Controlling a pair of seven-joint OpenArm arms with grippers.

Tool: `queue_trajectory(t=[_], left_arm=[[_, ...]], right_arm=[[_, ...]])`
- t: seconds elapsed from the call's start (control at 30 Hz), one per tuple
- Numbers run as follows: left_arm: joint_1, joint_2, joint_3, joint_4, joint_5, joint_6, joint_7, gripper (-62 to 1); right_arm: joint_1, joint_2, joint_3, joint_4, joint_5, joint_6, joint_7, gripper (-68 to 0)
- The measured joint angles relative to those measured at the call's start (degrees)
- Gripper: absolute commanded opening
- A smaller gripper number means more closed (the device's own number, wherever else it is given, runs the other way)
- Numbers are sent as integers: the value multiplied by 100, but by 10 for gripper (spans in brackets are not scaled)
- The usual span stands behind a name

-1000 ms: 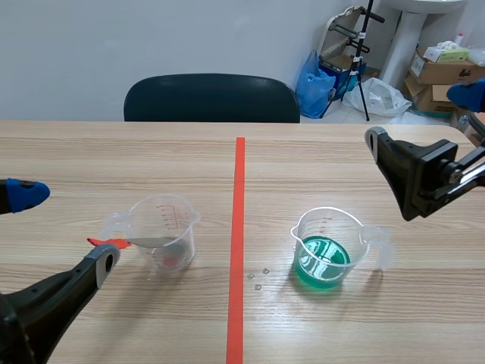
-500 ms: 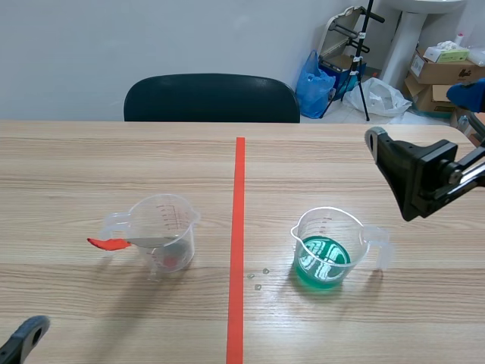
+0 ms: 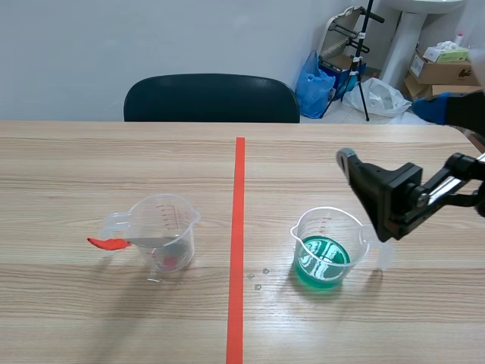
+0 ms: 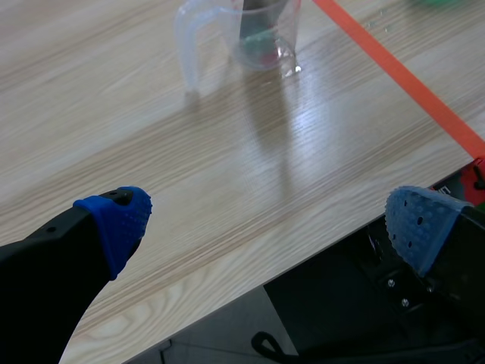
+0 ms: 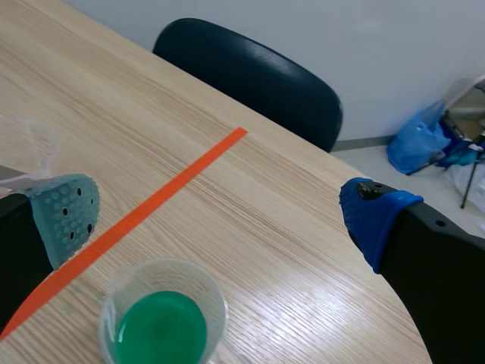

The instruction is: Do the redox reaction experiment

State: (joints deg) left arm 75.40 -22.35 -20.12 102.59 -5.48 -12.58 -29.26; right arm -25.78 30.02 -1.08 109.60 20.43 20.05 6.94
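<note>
A clear measuring cup (image 3: 165,230) stands left of the red tape line, a red-handled spatula (image 3: 108,243) lying across its rim. Right of the line stands a second clear cup with green liquid (image 3: 323,256). My right gripper (image 3: 389,133) hangs open above and slightly right of the green cup, one finger in front of its handle. In the right wrist view the green cup (image 5: 162,327) lies below the open right gripper (image 5: 221,214). My left gripper (image 4: 269,224) is open over the table's near edge, the left cup (image 4: 262,30) well ahead of it. The left arm is out of the scene view.
A dark chair (image 3: 211,98) stands behind the table's far edge. A few small droplets (image 3: 258,279) lie on the wood between the two cups. Boxes and bags (image 3: 443,68) sit on the floor at the back right.
The left arm has pulled back off the table and left the scene view. The right gripper has moved left and lower, closer to the green cup.
</note>
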Motion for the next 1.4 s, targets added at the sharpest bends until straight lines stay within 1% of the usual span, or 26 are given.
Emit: queue_trajectory(t=[0.07,0.13,0.2,0.23,0.33,0.5,0.57,0.63,0.67,0.77,0.8,0.87,1.0,1.03,1.07,1.17,1.3,1.4], left_arm=[[0,31,0,-9,-15,11,-140,14],[0,76,0,-72,-33,11,120,14],[0,138,0,-249,-20,13,116,14],[0,140,0,-328,-15,11,120,14],[0,138,0,-455,-15,13,59,14],[-2,138,0,-461,131,0,-122,14],[-2,138,0,-461,306,4,-125,14],[-2,138,7,-461,310,-24,-284,14],[-2,138,7,-461,308,-24,-391,14],[-2,138,7,-450,306,-24,-354,14],[-2,138,7,-450,306,-26,-358,14],[-2,138,9,-450,308,-26,-385,14],[-2,138,9,-450,310,-26,-490,14],[-2,138,9,-450,323,-26,-490,14],[-2,133,9,-450,402,-2,-490,14],[-2,120,11,-450,466,-24,-490,14],[-2,120,11,-450,505,-24,-446,14],[-2,120,11,-450,505,-24,-450,14]], right_arm=[[195,0,-249,-57,-9,24,9,4],[409,0,-516,-175,-20,92,11,4],[621,2,-817,-337,-179,280,50,4],[739,2,-1010,-411,-319,315,50,4],[1054,0,-1585,-610,-592,313,46,4],[1580,0,-2389,-828,-588,293,50,4],[1808,0,-2732,-927,-586,291,66,4],[2031,2,-3104,-1040,-595,293,96,4],[2124,0,-3289,-1110,-612,293,177,4],[2409,-4,-3823,-1377,-654,295,431,4],[2500,-15,-3967,-1482,-730,295,468,4],[2640,-81,-4188,-1709,-979,293,553,4],[2826,-308,-4531,-2087,-1266,273,769,4],[2863,-387,-4603,-2192,-1318,273,868,4],[2900,-470,-4666,-2295,-1388,273,955,4],[3027,-704,-4806,-2581,-1626,262,1178,4],[3189,-979,-4944,-2959,-1869,186,1281,4],[3276,-1167,-5007,-3261,-1910,184,1364,4]])
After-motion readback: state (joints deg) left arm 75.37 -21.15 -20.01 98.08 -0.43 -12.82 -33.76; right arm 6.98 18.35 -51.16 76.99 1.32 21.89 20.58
